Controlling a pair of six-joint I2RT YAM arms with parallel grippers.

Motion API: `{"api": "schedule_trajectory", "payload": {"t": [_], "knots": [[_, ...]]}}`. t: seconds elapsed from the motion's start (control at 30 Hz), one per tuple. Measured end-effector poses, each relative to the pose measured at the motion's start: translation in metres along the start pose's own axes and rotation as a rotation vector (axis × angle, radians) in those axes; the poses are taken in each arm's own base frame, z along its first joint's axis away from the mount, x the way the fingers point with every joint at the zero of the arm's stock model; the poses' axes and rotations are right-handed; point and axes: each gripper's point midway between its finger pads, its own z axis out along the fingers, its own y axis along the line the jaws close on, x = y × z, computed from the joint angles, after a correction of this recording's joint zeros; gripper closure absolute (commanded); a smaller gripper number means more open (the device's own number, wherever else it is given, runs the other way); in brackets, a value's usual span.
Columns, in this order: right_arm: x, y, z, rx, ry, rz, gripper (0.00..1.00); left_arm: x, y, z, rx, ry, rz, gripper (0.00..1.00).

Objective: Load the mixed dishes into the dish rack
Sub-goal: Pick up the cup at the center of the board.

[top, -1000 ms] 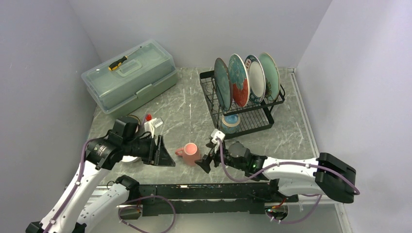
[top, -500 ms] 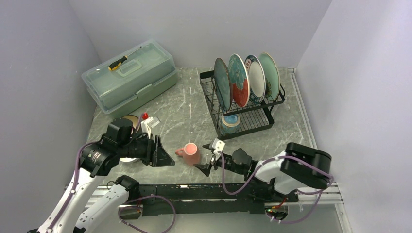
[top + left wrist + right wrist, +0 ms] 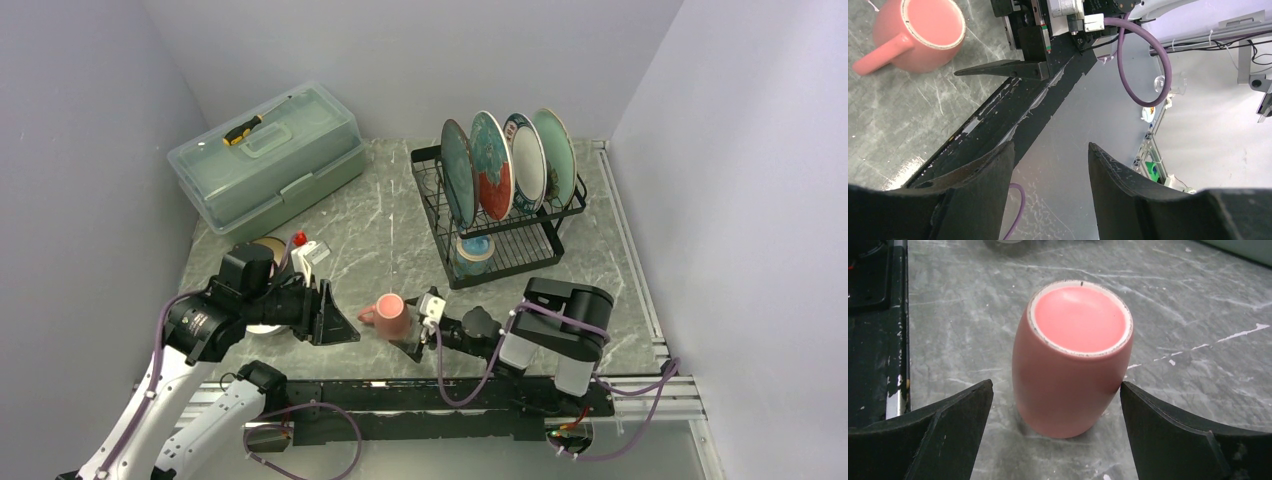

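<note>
The pink mug [image 3: 392, 316] stands upside down on the grey marbled desk [image 3: 390, 235], near its front edge and well apart from the dish rack [image 3: 425, 190]. Its handle points toward the left arm.

The right claw [image 3: 415, 335] sits low, just beside the mug. In the right wrist view its jaws are spread wide, one dark finger [image 3: 955, 410] on each side of the mug [image 3: 1073, 357]. The left one is clearly off the mug; whether the right one touches it cannot be told.

The left claw [image 3: 335, 322] hangs on the mug's other side, over the desk's front edge. It is only partly open and holds nothing — the left wrist view shows only the rail and floor between its fingers [image 3: 983, 190], with the mug [image 3: 918, 35] at the upper left.

In the rack's top tier four plates stand upright in a row: teal [image 3: 458, 185], teal-and-red [image 3: 491, 163], white with a dark rim [image 3: 526, 160] and pale green [image 3: 556, 148]. A blue mug [image 3: 472, 252] sits on the lower tier.

At the back left is a translucent green box [image 3: 290, 170], lid shut — a yellow-and-black screwdriver [image 3: 245, 130] lies on top of it.
</note>
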Motion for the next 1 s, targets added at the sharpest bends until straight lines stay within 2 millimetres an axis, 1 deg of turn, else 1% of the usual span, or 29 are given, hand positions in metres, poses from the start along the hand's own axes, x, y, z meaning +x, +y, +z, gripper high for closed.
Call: {"api": "schedule_trajectory", "payload": {"t": [0.3,0.63,1.0], "knots": [[-0.013,-0.006,0.016,-0.005,-0.052,-0.011,0.0,0.0,0.001,0.002,0.002,0.011,0.007,0.39],[-0.014,-0.01,0.027,-0.022,-0.067,-0.006,0.01,0.0,0.002,0.003,0.001,0.017,0.011,0.39],[-0.01,-0.012,0.034,-0.037,-0.063,0.033,0.15,0.0,0.002,0.003,0.007,0.024,0.008,0.39]]}}
